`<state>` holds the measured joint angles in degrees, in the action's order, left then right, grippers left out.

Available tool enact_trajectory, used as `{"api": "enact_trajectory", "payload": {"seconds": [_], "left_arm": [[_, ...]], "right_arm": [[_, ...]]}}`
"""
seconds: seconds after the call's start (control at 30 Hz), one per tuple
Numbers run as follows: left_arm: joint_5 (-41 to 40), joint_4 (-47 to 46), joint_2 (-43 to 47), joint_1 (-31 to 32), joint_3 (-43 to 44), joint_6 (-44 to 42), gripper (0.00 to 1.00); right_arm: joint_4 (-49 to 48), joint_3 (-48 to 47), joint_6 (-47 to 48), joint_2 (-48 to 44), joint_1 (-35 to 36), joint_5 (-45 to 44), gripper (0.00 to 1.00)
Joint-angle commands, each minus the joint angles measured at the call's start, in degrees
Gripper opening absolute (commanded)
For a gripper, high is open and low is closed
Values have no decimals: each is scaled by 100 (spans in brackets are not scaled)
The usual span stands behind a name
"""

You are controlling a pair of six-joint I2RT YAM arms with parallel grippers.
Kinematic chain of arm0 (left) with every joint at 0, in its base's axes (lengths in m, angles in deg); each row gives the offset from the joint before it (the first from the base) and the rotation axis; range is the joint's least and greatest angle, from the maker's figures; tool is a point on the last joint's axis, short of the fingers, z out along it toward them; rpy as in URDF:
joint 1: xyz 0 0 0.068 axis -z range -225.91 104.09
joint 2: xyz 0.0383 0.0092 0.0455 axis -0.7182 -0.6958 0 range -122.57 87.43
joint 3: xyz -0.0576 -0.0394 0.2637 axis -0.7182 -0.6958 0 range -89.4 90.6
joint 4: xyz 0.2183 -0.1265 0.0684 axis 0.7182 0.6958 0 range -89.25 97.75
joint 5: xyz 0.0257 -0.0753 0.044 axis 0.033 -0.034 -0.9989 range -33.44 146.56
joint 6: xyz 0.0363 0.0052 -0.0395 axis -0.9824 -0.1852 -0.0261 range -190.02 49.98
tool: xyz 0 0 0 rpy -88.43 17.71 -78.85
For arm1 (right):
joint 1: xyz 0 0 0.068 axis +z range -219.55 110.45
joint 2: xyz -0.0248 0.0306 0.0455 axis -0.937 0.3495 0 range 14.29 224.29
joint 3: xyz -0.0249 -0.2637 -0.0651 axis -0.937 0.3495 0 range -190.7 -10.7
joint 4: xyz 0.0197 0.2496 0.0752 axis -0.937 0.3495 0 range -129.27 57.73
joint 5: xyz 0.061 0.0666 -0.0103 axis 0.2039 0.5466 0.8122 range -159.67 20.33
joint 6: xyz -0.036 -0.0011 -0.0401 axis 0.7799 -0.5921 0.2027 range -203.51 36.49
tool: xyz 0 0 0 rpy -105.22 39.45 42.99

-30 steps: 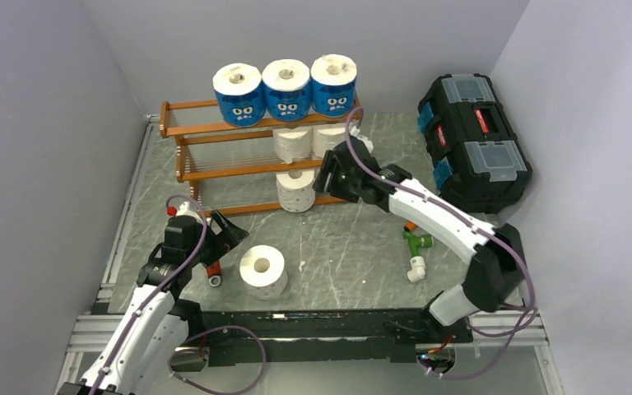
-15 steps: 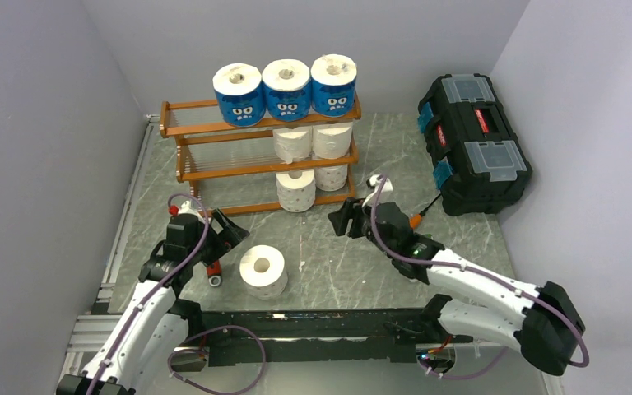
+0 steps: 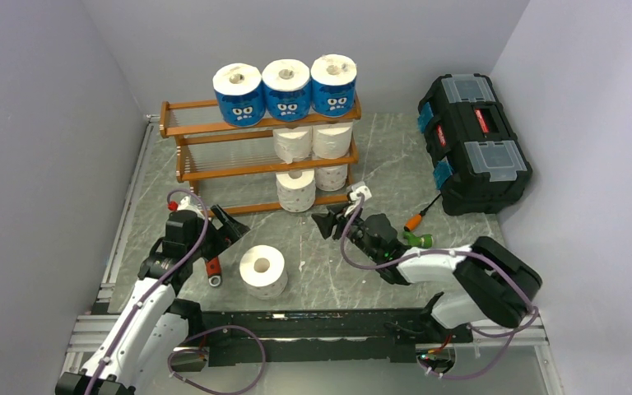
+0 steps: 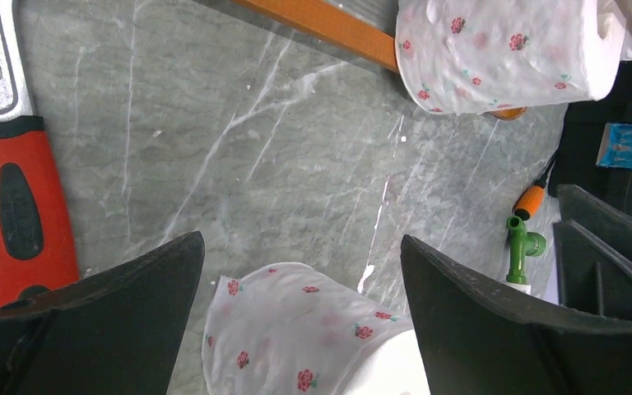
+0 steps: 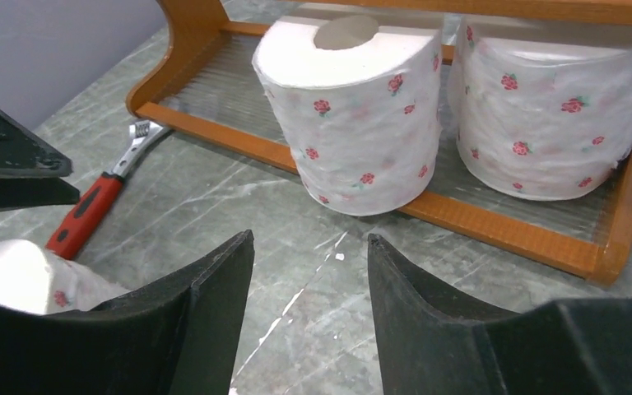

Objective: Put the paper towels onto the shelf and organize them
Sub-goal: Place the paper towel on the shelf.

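Two sets of jaws stand released and empty. Near the left gripper's (image 4: pixel 299 243) spread fingers, a loose roll (image 4: pixel 296 346) stands upright on the table (image 4: pixel 296 156), core axis vertical, with a red-handled wrench (image 4: pixel 16 206) outside its left finger. Ahead of the right gripper (image 5: pixel 310 239), two floral rolls (image 5: pixel 354 123) stand upright on the shelf's (image 5: pixel 494 226) bottom tier.

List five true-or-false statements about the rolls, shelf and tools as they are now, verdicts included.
1. Three blue-wrapped rolls stand on the shelf's top tier. True.
2. Every roll is on the shelf. False: one loose roll stands on the table.
3. The right tool grips a roll. False: it is open and empty.
4. Two flowered rolls sit on the bottom tier. True.
5. The left tool is shut. False: it is open, near the loose roll.
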<state>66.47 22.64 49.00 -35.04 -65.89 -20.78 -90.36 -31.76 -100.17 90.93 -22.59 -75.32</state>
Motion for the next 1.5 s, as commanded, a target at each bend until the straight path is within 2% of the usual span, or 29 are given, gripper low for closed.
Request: {"api": "enact_trajectory", "payload": {"seconds": [0.0, 0.17, 0.3, 0.43, 0.57, 0.63, 0.97, 1.47], "left_arm": [[11, -62, 116, 20, 115, -22, 95], [-80, 13, 160, 20, 84, -96, 95], [-64, 61, 114, 20, 59, -156, 95], [-61, 125, 78, 20, 53, -211, 95], [-87, 155, 125, 18, 1, -229, 96], [-94, 164, 166, 19, -33, -229, 96], [-121, 244, 288, 20, -90, -208, 96], [-95, 256, 286, 15, -123, -210, 97]], "right_arm": [[-1585, -128, 308, 663, 37, -60, 54], [-2286, -214, 352, 1440, 153, -526, 42], [-2815, -355, 351, 2080, 212, -727, 39], [-2748, -624, 247, 2455, 235, -810, 41], [-2613, -870, 193, 2678, 266, -969, 52], [-2543, -984, 159, 2800, 286, -1068, 54], [-2148, -1345, 80, 3122, 314, -1517, 54], [-2019, -1787, -30, 3538, 314, -1641, 49]]}}
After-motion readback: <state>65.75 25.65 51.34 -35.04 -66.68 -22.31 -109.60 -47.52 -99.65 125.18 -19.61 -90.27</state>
